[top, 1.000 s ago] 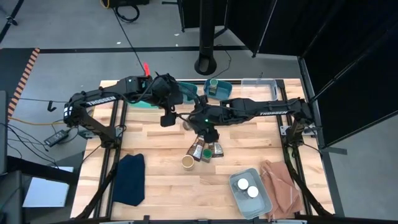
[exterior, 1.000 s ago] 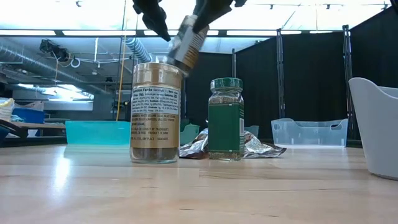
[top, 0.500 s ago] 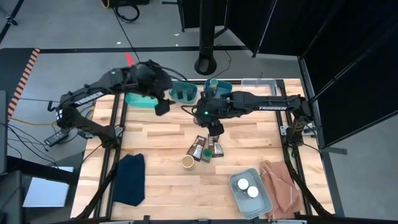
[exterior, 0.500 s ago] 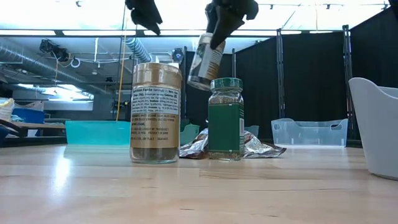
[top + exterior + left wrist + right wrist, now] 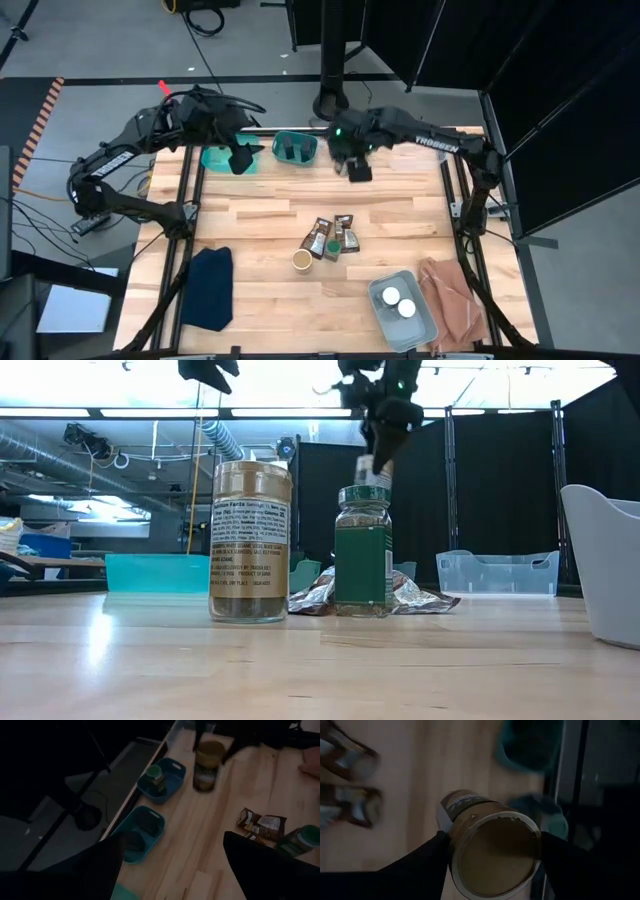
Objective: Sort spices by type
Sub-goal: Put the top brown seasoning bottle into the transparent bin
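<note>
- Up at the far edge of the table [image 5: 400, 215], the right gripper [image 5: 358, 168] is clamped on a tan-topped jar [image 5: 490, 842]. Its own wrist camera shows the two fingers [image 5: 427, 857] hugging the jar's sides, and the jar is well off the wood.
- From the low camera that same jar [image 5: 376, 465] hangs tilted just above the lid of the green-lidded jar [image 5: 363, 550], though it's actually farther back.
- Left gripper [image 5: 240, 160] is over the far left side near the teal bin [image 5: 222, 157], jaws spread wide with nothing between them.
- Next bin along, another teal bin [image 5: 295, 147], has a couple of dark jars in it. A blue bin farther right [image 5: 162, 782] holds one green-topped jar [image 5: 155, 775].
- Mid-table there's a little cluster: a second tan-topped jar [image 5: 301, 260] standing upright, the green-lidded jar just beside it to the right, and two or three brown packets [image 5: 330, 235] lying flat just behind.
- Near right corner: a pale bin [image 5: 402, 308] with two white-lidded jars [image 5: 398, 301] inside.
- Dark blue cloth [image 5: 208, 288] sits at the near left, and a brownish bag [image 5: 452, 300] lies right of the pale bin.
</note>
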`<state>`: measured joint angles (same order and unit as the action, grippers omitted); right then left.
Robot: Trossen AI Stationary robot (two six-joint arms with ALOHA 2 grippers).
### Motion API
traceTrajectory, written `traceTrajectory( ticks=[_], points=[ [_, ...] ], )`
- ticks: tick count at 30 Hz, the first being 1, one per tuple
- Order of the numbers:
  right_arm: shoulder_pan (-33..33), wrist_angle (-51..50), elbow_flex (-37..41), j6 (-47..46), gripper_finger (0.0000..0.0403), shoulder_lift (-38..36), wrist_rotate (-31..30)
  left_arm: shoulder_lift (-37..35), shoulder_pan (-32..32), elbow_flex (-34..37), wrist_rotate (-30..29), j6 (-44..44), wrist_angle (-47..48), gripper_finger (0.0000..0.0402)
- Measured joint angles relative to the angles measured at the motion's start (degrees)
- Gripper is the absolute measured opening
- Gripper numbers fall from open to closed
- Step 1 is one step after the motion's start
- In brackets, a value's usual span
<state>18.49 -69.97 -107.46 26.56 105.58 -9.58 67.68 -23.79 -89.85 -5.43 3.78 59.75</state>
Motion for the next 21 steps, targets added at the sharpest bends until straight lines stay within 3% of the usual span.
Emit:
traceTrajectory(
  ticks=[9, 13, 21],
  points=[
    [13.1, -4.7, 0.0, 0.8, 0.0281, -0.6, 2.4, -1.9, 0.0, 3.3, -1.5, -2.7, 0.1, 0.0342],
    [18.6, -4.5, 1.7, 0.8, 0.0281, -4.3, 3.3, -1.8, 0.0, 4.6, -1.6, -2.9, 0.0, 0.0342],
    [29.2, -2.6, 13.2, 0.5, 0.0286, -13.4, -2.1, -1.9, 0.0, 6.6, -1.8, -3.0, -6.5, 0.0342]
  ],
)
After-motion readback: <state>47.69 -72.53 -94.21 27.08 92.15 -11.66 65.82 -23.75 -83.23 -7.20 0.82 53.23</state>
